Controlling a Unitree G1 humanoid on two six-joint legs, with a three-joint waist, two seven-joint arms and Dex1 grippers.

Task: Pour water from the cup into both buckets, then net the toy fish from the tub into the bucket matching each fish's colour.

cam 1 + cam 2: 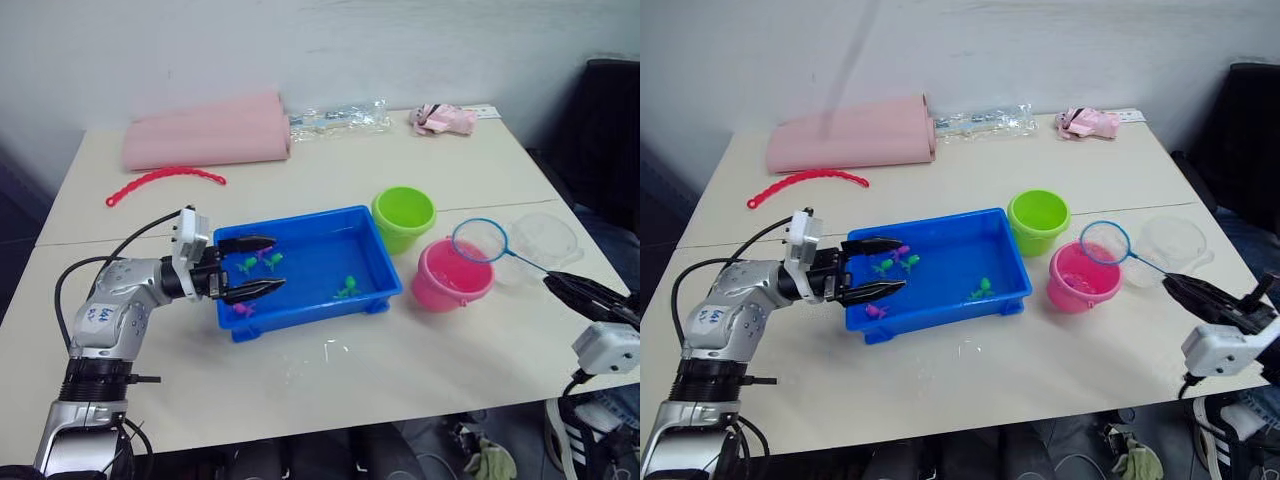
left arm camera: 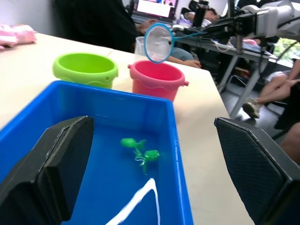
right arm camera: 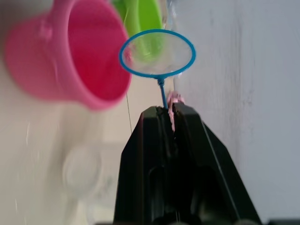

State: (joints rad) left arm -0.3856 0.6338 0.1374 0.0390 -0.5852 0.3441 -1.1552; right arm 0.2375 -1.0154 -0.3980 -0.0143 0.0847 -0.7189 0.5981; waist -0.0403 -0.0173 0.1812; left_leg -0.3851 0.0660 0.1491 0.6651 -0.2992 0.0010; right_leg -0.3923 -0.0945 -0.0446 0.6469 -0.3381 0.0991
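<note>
The blue tub (image 1: 300, 219) lies mid-table with a few small green fish (image 1: 348, 288) and magenta fish (image 1: 243, 310) in it. My left gripper (image 1: 280, 263) is open, its fingers spread over the tub's left end, holding nothing. To the right of the tub stand the lime green bucket (image 1: 404, 215) and the pink bucket (image 1: 452, 275). My right gripper (image 1: 556, 280) is shut on the thin handle of the net (image 1: 480, 240), whose blue hoop hovers over the pink bucket's far right rim. The clear cup (image 1: 545, 238) sits just right of the pink bucket.
A rolled pink mat (image 1: 205, 130), a red beaded chain (image 1: 165, 180), a clear plastic bag (image 1: 335, 120) and a pink cloth (image 1: 443, 118) lie toward the back of the table. Drops of water (image 1: 330, 350) lie in front of the tub. People sit beyond the table's right edge.
</note>
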